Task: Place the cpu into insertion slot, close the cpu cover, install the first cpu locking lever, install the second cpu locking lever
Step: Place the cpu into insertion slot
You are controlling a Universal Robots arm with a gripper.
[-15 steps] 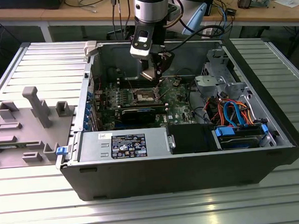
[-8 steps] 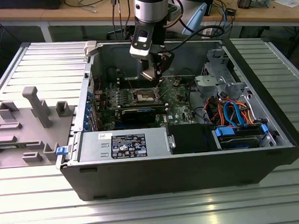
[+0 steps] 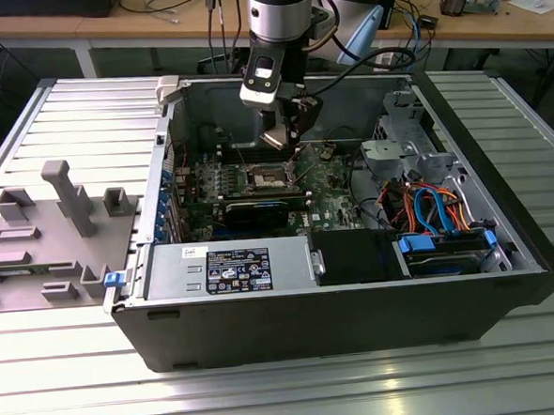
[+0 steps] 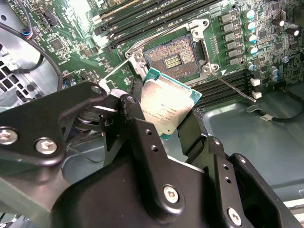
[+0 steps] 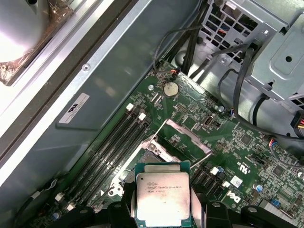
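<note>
My gripper (image 3: pixel 286 137) is shut on the cpu (image 4: pixel 168 107), a flat square chip with a silver-grey top, held by two opposite edges between black fingers (image 4: pixel 137 123). The chip (image 5: pixel 163 194) hangs tilted a short way above the green board inside the open computer case. The insertion slot (image 4: pixel 171 59) lies uncovered just beyond it, a dark square recess with a silvery rim (image 3: pixel 266 177). The cpu cover (image 5: pixel 184 137) stands swung up at one side of the slot. A thin wire locking lever (image 4: pixel 232 85) sticks out free beside the slot.
Long black memory slots (image 5: pixel 111 147) run next to the socket. A black card (image 3: pixel 255 209), the power supply (image 3: pixel 229 267) and a drive cage with coloured cables (image 3: pixel 437 212) crowd the case. The case walls (image 3: pixel 341 326) rise all around. A grey fixture tray (image 3: pixel 43 231) sits on the exterior view's left.
</note>
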